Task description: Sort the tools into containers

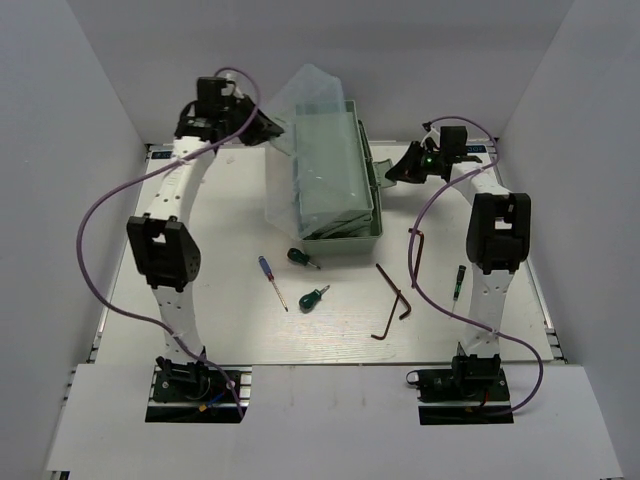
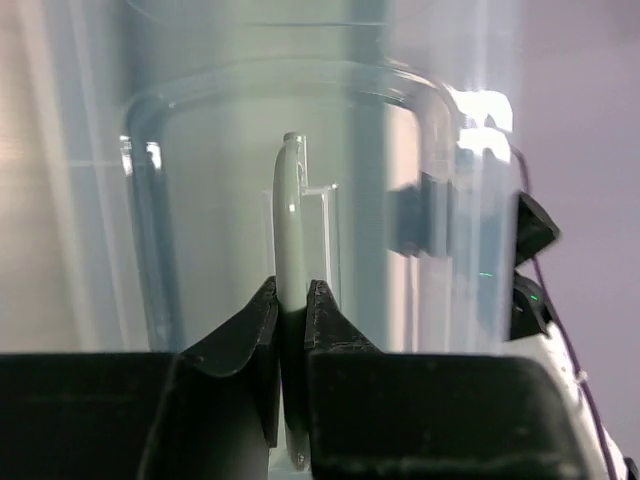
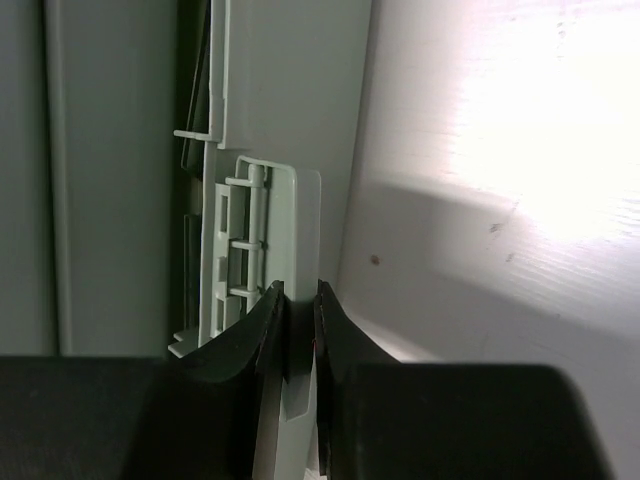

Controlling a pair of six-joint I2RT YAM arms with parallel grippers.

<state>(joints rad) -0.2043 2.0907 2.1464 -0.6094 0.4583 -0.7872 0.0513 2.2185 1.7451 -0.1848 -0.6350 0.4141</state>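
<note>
The mint-green toolbox [image 1: 345,215] stands at the back middle, its translucent lid [image 1: 305,110] tipped up to the left. My left gripper [image 1: 268,128] [image 2: 292,290] is shut on a pale green tab [image 2: 290,210] of the lid. At the box's right side, my right gripper [image 1: 397,172] [image 3: 298,290] is shut on a pale green latch plate [image 3: 300,230]. On the table lie a blue-handled screwdriver [image 1: 270,279], two stubby green-handled screwdrivers [image 1: 300,257] [image 1: 314,297], three dark hex keys [image 1: 394,300] [image 1: 414,250] and a thin dark screwdriver [image 1: 457,282].
White walls close in the table [image 1: 240,330] on the left, right and back. Purple cables [image 1: 90,250] loop beside both arms; the right arm's cable [image 1: 425,290] hangs over the hex keys. The tools all lie in front of the toolbox, between the two arms.
</note>
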